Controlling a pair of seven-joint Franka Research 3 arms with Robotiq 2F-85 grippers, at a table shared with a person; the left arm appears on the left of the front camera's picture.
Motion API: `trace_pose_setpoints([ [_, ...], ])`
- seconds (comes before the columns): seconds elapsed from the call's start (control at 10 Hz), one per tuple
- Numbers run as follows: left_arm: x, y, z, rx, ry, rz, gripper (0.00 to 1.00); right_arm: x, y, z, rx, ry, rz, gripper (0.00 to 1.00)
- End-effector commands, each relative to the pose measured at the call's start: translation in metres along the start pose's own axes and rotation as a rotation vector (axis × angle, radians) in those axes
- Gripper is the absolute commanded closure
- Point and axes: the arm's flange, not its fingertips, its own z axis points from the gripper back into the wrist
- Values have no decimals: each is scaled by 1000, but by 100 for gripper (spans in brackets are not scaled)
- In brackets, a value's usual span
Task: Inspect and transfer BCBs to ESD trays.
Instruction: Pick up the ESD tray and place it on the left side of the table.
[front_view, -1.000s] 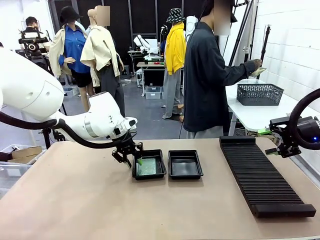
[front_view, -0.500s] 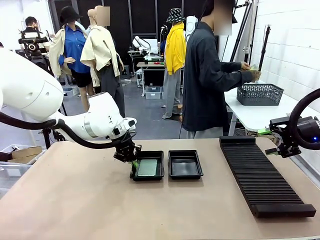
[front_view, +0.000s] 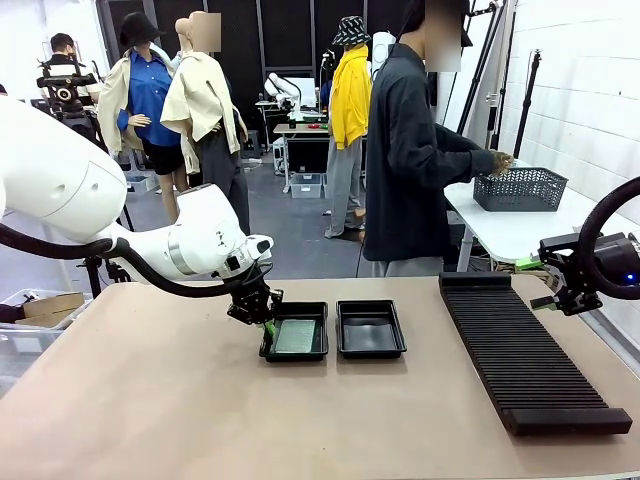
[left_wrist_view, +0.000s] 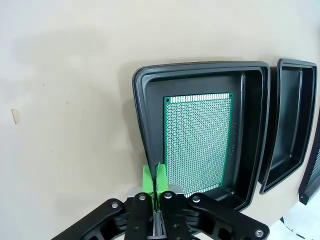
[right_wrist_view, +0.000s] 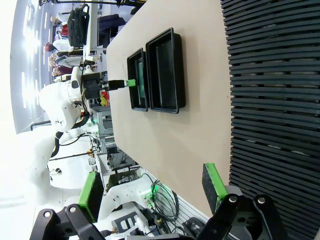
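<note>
A green BCB lies flat in the left ESD tray, also seen from the front as a BCB in that tray. Beside it, the second ESD tray holds nothing. My left gripper hangs over that tray's outer rim, shut with the rim between its green pads. My right gripper is open and holds nothing, off the table's right edge beside the rack. In the right wrist view both trays and the left gripper show far off.
A long black slotted rack lies on the right of the table. A person stands at the far side, turned to a side table, with a hand at a grey mesh basket.
My left gripper closed from part open and shifted a little toward the tray's outer rim; the board now rests flat. The person lowered a hand to the basket. My right arm stayed still.
</note>
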Motion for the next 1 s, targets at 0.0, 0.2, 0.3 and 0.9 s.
trace_pose_setpoints([
  [0.0,1,-1,0,1,-11,-2,100,2,1,-2,-6,-10,-9,0],
  [0.2,1,-1,0,1,-11,-2,100,2,1,-2,-6,-10,-9,0],
  [0.3,0,0,0,0,0,0,100,2,1,-2,-6,-10,-9,0],
  [0.9,-31,74,47,21,32,-52,100,2,1,-2,-6,-10,-9,0],
])
